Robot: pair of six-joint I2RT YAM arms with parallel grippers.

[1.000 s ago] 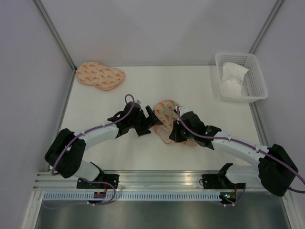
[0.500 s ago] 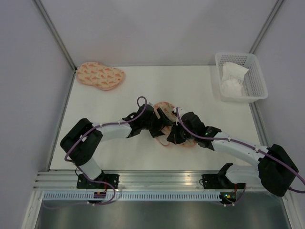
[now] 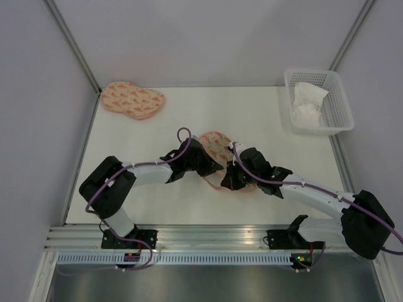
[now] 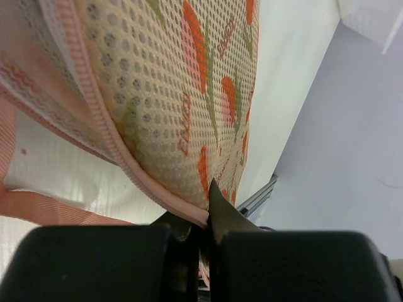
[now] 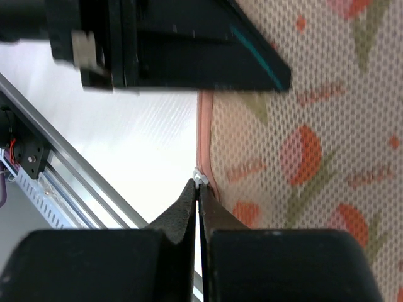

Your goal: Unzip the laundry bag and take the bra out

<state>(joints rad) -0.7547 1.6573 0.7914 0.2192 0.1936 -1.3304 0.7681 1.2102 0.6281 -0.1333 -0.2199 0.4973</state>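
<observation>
The laundry bag (image 3: 216,143), peach mesh with an orange leaf print and a pink rim, lies mid-table between both arms. My left gripper (image 3: 213,165) is at its left edge. In the left wrist view the bag (image 4: 176,94) fills the left and upper middle of the frame, and the left gripper (image 4: 203,219) is shut on its pink rim. My right gripper (image 3: 228,182) is at the bag's near edge. In the right wrist view that gripper (image 5: 199,186) is shut on the small white zipper pull (image 5: 199,177) at the bag's (image 5: 315,126) rim. The bra is hidden.
A second pouch (image 3: 132,99) of the same print lies at the back left of the table. A white lattice basket (image 3: 336,100) holding white cloth (image 3: 307,100) stands at the back right. The left gripper's black body (image 5: 164,44) sits close above the right gripper's fingers.
My left arm has swung right to the bag's edge, and its jaws went from wide open to shut on the rim. The right gripper has kept its grip in place.
</observation>
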